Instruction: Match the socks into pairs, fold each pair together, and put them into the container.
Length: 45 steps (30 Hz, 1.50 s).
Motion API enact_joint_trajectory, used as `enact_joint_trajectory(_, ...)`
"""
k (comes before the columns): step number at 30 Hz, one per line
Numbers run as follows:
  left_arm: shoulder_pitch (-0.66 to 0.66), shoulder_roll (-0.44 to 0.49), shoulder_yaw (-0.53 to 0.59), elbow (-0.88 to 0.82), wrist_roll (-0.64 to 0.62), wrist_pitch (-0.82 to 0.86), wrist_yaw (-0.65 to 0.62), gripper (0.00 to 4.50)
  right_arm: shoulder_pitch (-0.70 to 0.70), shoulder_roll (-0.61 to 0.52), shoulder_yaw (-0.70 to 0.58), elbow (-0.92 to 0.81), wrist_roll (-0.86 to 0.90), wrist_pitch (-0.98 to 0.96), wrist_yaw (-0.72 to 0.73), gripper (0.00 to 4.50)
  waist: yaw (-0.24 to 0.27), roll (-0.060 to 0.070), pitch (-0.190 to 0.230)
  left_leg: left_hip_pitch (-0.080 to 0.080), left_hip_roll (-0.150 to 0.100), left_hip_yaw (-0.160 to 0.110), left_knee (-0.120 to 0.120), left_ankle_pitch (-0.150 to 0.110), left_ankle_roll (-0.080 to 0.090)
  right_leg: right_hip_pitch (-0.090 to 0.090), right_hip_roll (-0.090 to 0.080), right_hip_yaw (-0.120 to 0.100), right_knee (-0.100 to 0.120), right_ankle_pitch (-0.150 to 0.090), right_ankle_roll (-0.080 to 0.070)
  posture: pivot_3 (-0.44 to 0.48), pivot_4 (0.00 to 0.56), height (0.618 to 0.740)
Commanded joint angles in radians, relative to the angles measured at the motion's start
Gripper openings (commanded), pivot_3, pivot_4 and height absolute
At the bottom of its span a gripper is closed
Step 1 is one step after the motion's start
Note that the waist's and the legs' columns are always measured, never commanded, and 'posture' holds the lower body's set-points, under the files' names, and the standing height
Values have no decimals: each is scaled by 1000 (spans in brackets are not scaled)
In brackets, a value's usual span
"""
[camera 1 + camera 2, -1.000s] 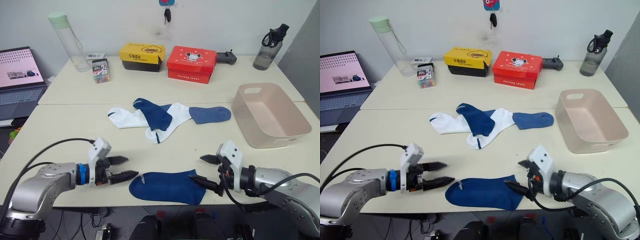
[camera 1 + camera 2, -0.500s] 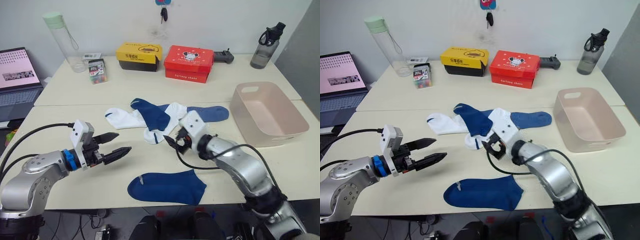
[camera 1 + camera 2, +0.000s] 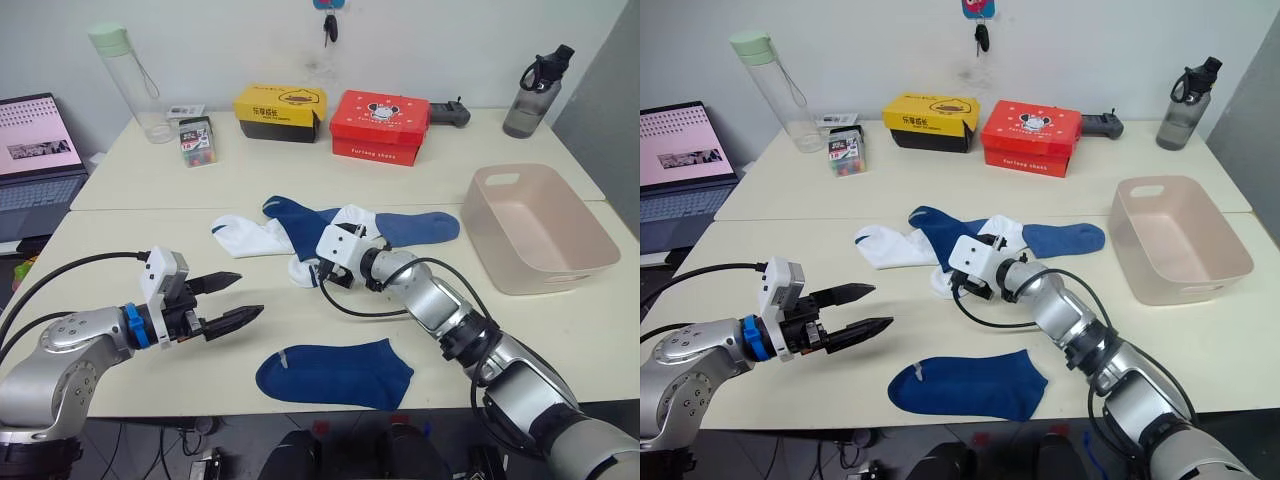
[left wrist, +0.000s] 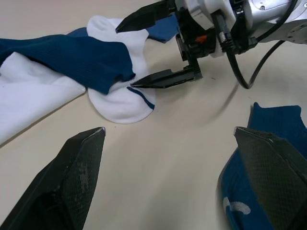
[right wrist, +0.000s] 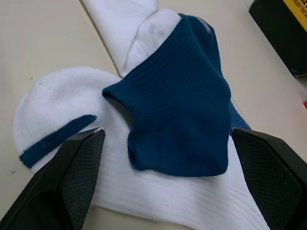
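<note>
The right tool [image 4: 144, 50] is at the heap of socks in the middle of the counter [image 3: 150, 180], its two black fingers wide apart on both sides of the open end of a dark navy sock; it holds nothing; this navy sock [image 5: 182, 115] lies across a white sock with a navy mark and across a second white sock [image 3: 245, 236] beside it; a medium blue sock [image 3: 420, 228] reaches out of the heap toward the right edge of the counter. The left tool [image 3: 232, 300] is over the counter near the front edge, on the left side, its fingers also apart and empty. Between the two arms, close to the front edge, one dark blue sock [image 3: 335, 374] lies flat and alone. The container [image 3: 540, 235] stands by the right edge of the counter, with no sock inside.
</note>
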Motion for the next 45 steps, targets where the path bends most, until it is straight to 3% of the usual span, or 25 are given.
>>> enact_joint_trajectory(1,-4,16,5,-39,-5,-13,1,4476,-55,41,-38,61,-43,-80,-39,4500,-4,0,0,0,0,0,0,0,0,0,0,0,0,0,0,0,150,726)
enact_joint_trajectory(9,-9,18,-2,-45,-2,-5,8,4476,-87,109,-79,180,-70,-136,-32,4500,-10,0,0,0,0,0,0,0,0,-1,0,0,1,0,0,0,150,726)
enact_joint_trajectory(10,-11,18,-2,-41,-2,-5,8,4493,-90,114,-83,188,-74,-141,-31,4322,-10,0,0,0,0,0,0,0,0,-1,0,0,1,0,0,0,150,726)
enact_joint_trajectory(13,-18,20,-3,-25,4,-11,4,4500,-97,127,-75,210,-95,-159,-9,3588,-12,0,0,0,0,0,0,0,0,-1,0,0,2,0,0,0,150,726)
enact_joint_trajectory(23,-17,14,3,-7,19,-24,15,4500,-73,143,-65,199,-148,-185,22,35,-15,0,0,0,0,0,0,0,0,-2,0,1,2,0,0,0,150,726)
enact_joint_trajectory(28,-14,22,25,17,23,-31,26,4500,-71,157,-105,145,-117,-185,48,35,-16,0,0,0,0,0,0,0,-1,-3,1,1,2,0,0,0,150,726)
enact_joint_trajectory(32,-14,31,47,38,31,-41,39,4500,-42,143,-151,-34,-37,-98,163,35,-17,0,0,-2,0,0,0,0,-1,-4,1,1,3,0,0,0,150,726)
enact_joint_trajectory(38,-16,48,57,50,34,-41,44,4500,40,87,-215,-435,165,267,364,35,-14,1,0,-3,0,0,0,0,-1,-5,1,1,2,0,0,0,150,726)
enact_joint_trajectory(45,-16,70,33,57,50,-57,24,4500,87,-31,-317,-761,373,610,420,35,-6,1,0,-3,0,0,0,0,-1,-5,1,1,2,0,0,0,150,726)
